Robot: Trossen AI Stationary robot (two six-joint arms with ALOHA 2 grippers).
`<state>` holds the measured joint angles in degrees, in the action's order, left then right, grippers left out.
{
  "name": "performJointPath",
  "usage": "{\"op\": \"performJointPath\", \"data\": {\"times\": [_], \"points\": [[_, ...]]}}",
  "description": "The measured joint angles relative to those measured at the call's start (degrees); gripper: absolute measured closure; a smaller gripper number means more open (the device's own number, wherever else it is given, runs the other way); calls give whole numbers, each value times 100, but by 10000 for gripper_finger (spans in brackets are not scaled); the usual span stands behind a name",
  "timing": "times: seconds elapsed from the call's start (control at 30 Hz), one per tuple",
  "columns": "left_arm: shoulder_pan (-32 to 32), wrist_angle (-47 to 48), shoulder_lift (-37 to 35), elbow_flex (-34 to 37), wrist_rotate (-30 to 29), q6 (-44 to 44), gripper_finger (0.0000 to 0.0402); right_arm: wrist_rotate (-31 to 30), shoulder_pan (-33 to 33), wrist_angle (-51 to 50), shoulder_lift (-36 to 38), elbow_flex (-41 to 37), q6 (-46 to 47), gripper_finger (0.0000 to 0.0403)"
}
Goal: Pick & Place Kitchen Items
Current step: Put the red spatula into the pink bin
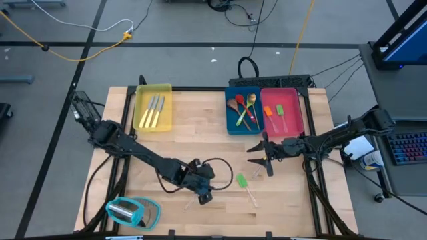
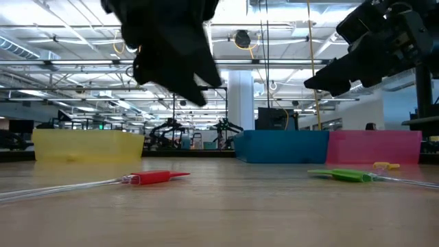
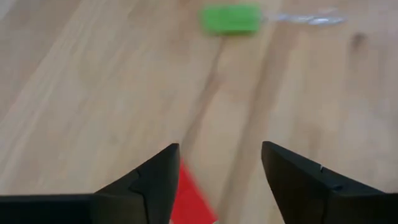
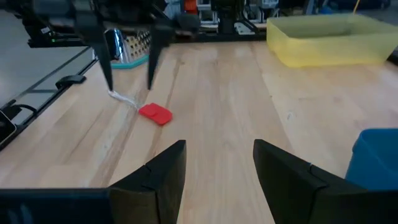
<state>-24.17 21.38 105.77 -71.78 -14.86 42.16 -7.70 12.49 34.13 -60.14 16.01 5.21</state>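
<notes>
A red-headed spatula with a clear handle lies flat on the wooden table, near the front. My left gripper hangs open just above it. In the left wrist view the red head shows between the two fingers, close to one of them. The right wrist view shows the left gripper clear of the table. A green-headed spatula lies flat to the right of the left gripper. My right gripper is open and empty, above the table in front of the blue tray.
At the far edge stand a yellow tray with silver cutlery, a blue tray with wooden, gold and red spoons, and a pink tray with small spatulas. A teal-and-clear object sits at the near left corner. A small yellow piece lies near the green spatula.
</notes>
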Motion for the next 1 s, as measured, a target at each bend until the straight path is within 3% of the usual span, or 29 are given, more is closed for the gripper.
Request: {"op": "performJointPath", "data": {"times": [0.23, 0.73, 1.0], "points": [[-31, 921, 86, 5, -16, 704, 154, -1, 0, 39, 0, 0, -208, 222], [-148, 667, 801, 51, -38, 1043, 153, 0, 0, 81, 0, -2, -337, 224], [-158, 810, 680, 59, -15, 1077, 153, 20, 0, 85, 2, -2, -337, 218]]}}
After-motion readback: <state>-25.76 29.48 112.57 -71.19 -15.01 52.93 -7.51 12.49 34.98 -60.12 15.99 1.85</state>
